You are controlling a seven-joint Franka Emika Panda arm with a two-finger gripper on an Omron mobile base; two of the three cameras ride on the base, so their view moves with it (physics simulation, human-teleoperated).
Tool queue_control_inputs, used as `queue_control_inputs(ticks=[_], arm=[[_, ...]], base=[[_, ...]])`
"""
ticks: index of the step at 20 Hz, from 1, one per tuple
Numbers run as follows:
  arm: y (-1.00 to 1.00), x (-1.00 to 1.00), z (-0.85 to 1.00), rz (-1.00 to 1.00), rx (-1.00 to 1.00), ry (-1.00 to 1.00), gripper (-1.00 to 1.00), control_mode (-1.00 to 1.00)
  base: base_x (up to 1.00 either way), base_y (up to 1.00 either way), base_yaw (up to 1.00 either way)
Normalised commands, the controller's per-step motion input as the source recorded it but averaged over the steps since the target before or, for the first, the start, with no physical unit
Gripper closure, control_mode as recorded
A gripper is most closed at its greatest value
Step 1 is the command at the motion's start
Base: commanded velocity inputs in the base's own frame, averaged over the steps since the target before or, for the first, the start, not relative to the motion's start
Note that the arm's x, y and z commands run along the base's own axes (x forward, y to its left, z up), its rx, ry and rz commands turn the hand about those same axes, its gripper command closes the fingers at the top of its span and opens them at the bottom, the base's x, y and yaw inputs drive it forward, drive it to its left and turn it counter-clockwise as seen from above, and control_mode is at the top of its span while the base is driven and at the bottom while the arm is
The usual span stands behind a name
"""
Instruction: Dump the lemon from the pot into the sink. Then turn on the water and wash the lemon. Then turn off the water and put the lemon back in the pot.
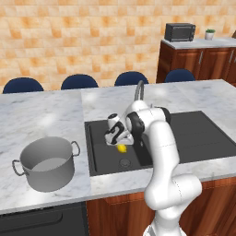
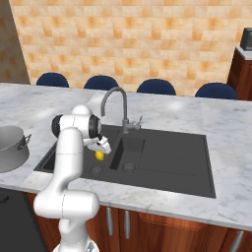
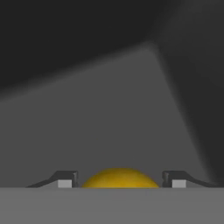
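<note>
The small yellow lemon (image 1: 121,148) (image 2: 99,155) lies on the floor of the dark sink (image 1: 203,133) (image 2: 167,157), in its left basin. My gripper (image 1: 119,144) (image 2: 101,150) reaches down into that basin over it. In the hand view the lemon (image 3: 120,178) sits between the two fingertips (image 3: 65,180), which stand open with a small gap on each side. The grey pot (image 1: 46,163) (image 2: 10,147) stands upright on the marble counter left of the sink, and I see nothing inside it. The gooseneck faucet (image 1: 138,90) (image 2: 115,98) rises behind the sink with no water flowing.
Several blue stools (image 1: 79,81) line the far side of the island. A microwave (image 1: 179,31) and a small plant (image 1: 210,33) sit on the back right cabinet. A dark cooktop front (image 1: 41,222) lies below the pot. Round drains (image 2: 129,167) mark each basin.
</note>
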Motion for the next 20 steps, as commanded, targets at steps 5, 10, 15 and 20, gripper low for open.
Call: queue_control_inputs(ticks=[5,10,15,20], arm=[[0.08,-0.10,0.92,-0.04,0.00,0.00,1.00,-1.00],[0.22,-0.46,0.76,-0.05,0.00,0.00,1.00,-1.00],[0.26,-0.52,0.52,-0.07,0.00,0.01,1.00,-1.00],[0.16,-0.59,0.73,-0.08,0.00,0.00,1.00,-1.00]], base=[[0.00,0.00,0.00],[0.00,0.00,0.00],[0.00,0.00,0.00],[0.00,0.00,0.00]])
